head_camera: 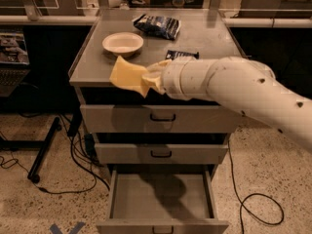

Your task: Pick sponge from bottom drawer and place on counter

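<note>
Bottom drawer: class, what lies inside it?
Only a bare floor and a shadow show in the bottom drawer; its rear is hidden. The pincer holds the sponge at the counter edge.

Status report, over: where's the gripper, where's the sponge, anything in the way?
Gripper shut on sponge, held at counter front edge. Not yet set down; bottom drawer open. Bowl and dark packet close behind.
</note>
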`<state>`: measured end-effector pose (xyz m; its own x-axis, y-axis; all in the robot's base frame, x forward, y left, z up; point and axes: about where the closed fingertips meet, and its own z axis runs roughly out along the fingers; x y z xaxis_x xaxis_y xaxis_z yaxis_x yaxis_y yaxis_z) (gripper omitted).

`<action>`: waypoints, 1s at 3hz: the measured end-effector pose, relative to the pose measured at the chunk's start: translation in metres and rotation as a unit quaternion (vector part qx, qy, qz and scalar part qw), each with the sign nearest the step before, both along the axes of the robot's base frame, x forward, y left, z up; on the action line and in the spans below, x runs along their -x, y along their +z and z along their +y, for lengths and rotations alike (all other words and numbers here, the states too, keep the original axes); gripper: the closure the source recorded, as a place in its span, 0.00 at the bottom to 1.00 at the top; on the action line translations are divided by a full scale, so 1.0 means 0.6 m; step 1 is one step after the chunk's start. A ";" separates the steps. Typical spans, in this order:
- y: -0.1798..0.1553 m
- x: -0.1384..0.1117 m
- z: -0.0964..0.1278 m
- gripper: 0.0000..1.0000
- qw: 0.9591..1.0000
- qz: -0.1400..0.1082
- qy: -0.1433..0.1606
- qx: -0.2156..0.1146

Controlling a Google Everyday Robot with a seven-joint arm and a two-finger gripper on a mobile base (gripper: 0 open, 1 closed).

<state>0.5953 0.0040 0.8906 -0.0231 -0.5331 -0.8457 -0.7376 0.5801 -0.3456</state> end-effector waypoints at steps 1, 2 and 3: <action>0.066 -0.051 -0.009 1.00 0.998 -0.047 -0.052 -0.010; 0.113 -0.081 -0.024 1.00 0.992 -0.074 -0.091 -0.037; 0.132 -0.109 -0.059 1.00 0.985 -0.065 -0.134 -0.083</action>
<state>0.6606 -0.0315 0.9700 -0.0303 -0.3771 -0.9257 -0.5067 0.8041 -0.3110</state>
